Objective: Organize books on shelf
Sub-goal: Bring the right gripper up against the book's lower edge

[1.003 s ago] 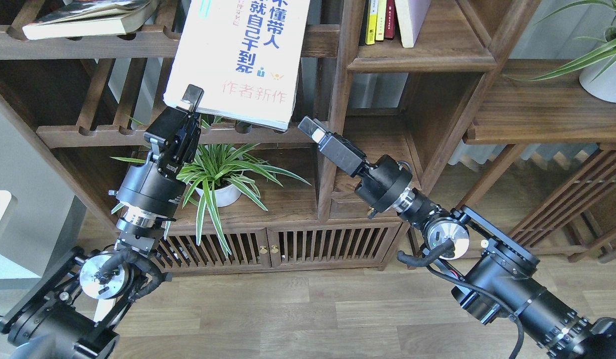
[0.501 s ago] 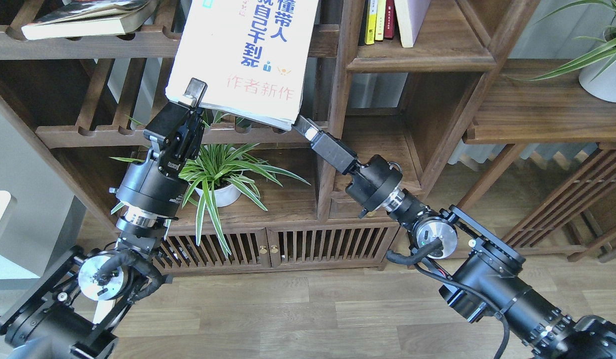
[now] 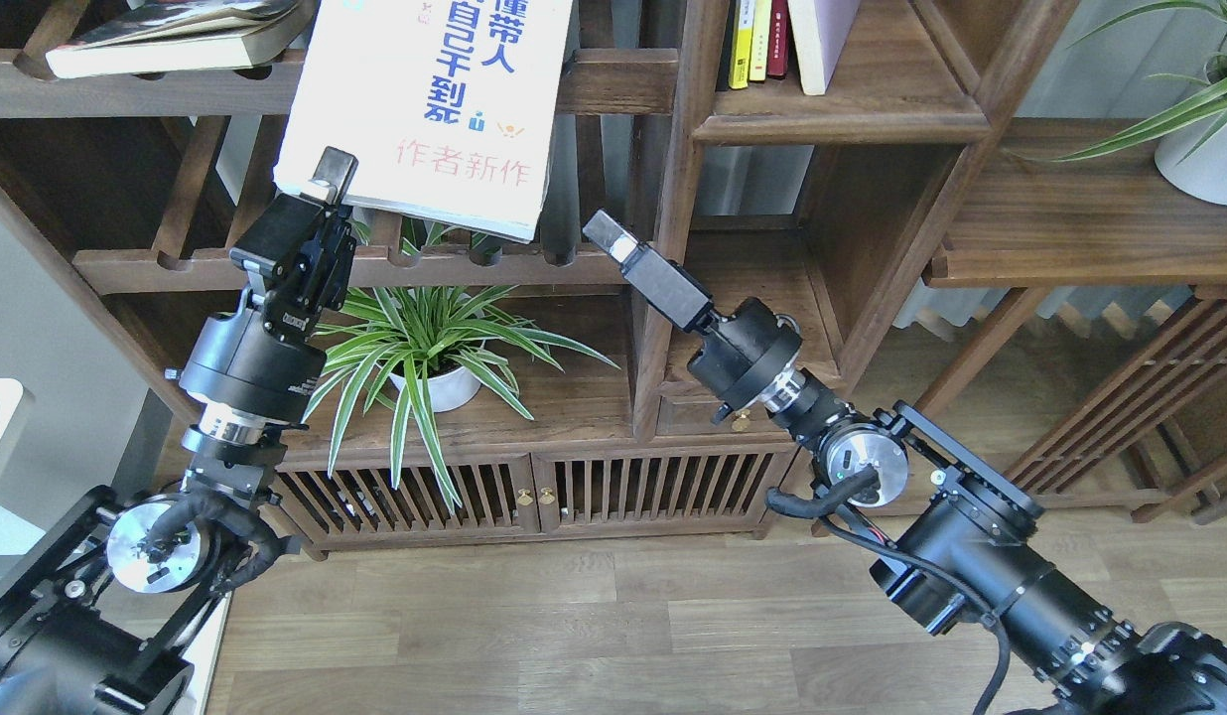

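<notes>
Since half a second ago the white book point(image 3: 425, 99) with big blue characters has shifted left across the front of the slatted rack point(image 3: 613, 79), carried by the left gripper point(image 3: 328, 184), whose fingers are clamped on the book's lower left corner. Its lower right corner, which then sat just above the right gripper point(image 3: 606, 233), now hangs apart from it, and that gripper has stayed almost in place; it is seen end-on, so I cannot tell how wide its fingers stand. Only the left arm has swung left with the move. Unchanged are the dark-covered book point(image 3: 167, 35) lying flat at the rack's upper left, the pale book point(image 3: 817, 40) standing on the shelf point(image 3: 842, 124) at upper right beside slim yellow and red spines point(image 3: 757, 40), and the potted plant point(image 3: 435, 348) below.
</notes>
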Available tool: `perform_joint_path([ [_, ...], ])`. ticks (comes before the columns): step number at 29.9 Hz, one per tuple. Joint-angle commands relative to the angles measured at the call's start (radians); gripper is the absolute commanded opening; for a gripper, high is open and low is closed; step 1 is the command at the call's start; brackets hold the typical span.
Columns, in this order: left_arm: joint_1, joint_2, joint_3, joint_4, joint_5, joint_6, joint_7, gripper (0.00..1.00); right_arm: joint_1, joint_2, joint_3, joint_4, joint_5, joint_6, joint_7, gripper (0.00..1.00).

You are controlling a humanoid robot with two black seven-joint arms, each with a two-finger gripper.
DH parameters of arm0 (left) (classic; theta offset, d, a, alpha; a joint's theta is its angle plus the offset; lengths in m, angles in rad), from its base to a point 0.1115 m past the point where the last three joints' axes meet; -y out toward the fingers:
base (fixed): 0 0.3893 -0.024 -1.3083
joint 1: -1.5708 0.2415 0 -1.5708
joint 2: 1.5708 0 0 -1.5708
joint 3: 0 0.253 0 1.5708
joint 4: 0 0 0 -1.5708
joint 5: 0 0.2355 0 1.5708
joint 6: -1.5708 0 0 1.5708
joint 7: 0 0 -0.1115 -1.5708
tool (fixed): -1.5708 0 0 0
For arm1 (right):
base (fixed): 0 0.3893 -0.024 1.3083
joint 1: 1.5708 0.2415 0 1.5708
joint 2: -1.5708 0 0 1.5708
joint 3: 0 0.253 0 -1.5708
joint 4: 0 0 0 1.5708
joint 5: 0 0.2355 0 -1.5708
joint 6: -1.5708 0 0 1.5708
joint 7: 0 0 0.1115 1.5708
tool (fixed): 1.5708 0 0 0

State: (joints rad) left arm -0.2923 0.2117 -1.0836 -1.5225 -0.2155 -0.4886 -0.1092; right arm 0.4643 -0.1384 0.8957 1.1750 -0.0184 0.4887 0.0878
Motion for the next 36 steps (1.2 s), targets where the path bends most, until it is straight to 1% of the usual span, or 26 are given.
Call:
perform_joint_path([
  [1,0.004,0.003,0.008,0.001,-0.001,0.000,0.002,0.00,0.022,0.003,-0.001,0.000,0.001,0.000,0.000,0.81],
  [19,-0.021,-0.006,0.030,0.001,0.005,0.000,0.005,0.00,0.074,0.046,-0.021,-0.001,0.028,0.000,0.000,0.81],
  [21,-0.021,-0.005,0.030,0.001,0.010,0.000,0.008,0.00,0.080,0.048,-0.027,-0.001,0.031,0.000,0.000,0.81],
  [24,-0.024,-0.008,0.027,0.001,0.010,0.000,0.028,0.00,0.086,0.048,-0.032,-0.003,0.034,0.000,0.000,0.81],
  [26,-0.034,-0.011,0.027,-0.001,0.010,0.000,0.031,0.00,0.086,0.049,-0.035,-0.005,0.034,0.000,-0.002,0.81],
  [30,-0.056,-0.012,0.027,-0.001,0.010,0.000,0.031,0.00,0.079,0.049,-0.054,-0.009,0.034,0.000,0.000,0.81],
  [36,-0.053,-0.012,0.033,-0.002,0.010,0.000,0.031,0.00,0.088,0.066,-0.054,-0.011,0.034,0.000,0.000,0.81],
])
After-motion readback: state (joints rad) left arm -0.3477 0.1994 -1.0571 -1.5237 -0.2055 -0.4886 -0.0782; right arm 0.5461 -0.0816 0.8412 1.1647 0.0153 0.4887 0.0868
